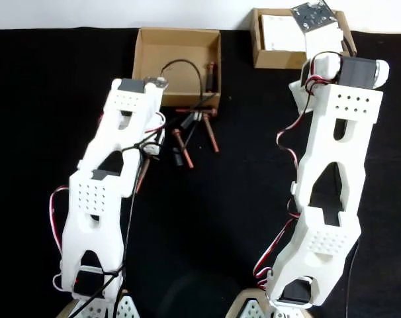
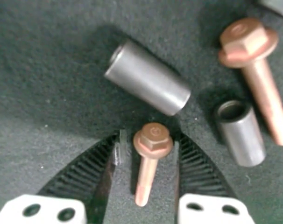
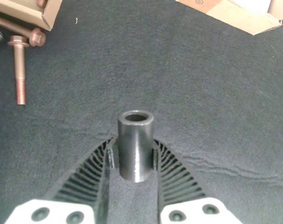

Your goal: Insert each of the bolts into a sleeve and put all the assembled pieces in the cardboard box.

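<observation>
Alignment seems the aim: right end effector (image 3: 133,153) pinches a dark grey metal sleeve (image 3: 135,140) between its jaws, long axis along them, open bore facing the wrist. Left end effector (image 2: 149,142) brackets a copper hex-head bolt (image 2: 151,163), head outward, shank wristward; grip cannot be told.

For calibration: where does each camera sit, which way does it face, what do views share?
High view: fixed above, looking down the table over left arm and right arm toward the cardboard box.
Left wrist view: on left arm, facing down; left gripper open around a bolt.
Right wrist view: on right arm, facing down; right gripper shut on a sleeve.
Shared: high and right wrist views show that box and loose bolts.
</observation>
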